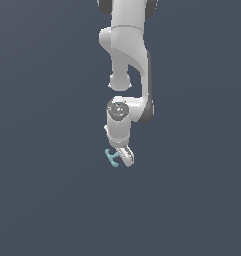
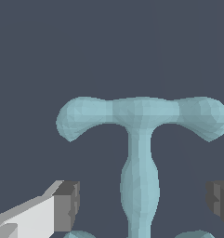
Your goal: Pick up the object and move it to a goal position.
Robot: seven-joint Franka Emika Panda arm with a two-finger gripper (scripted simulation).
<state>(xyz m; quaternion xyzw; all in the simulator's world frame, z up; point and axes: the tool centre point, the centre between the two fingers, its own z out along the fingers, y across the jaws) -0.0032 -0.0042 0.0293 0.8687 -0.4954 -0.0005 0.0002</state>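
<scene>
The object point(image 2: 140, 139) is a light-teal piece with a thin bar and a crossbar at each end. In the wrist view its bar runs between my two fingers, and the near crossbar is cut off at the frame edge. My gripper point(image 2: 143, 202) is open, with a clear gap between the bar and the dark pads point(image 2: 67, 204) on each side. In the exterior view the object point(image 1: 112, 157) lies on the dark floor just under my gripper point(image 1: 120, 158), which points down over it. One finger point(image 1: 126, 156) shows at the exterior view's right of the object.
A plain dark blue-grey floor point(image 1: 42, 200) fills both views. The white arm point(image 1: 126, 60) comes down from the top middle of the exterior view. No goal marker shows.
</scene>
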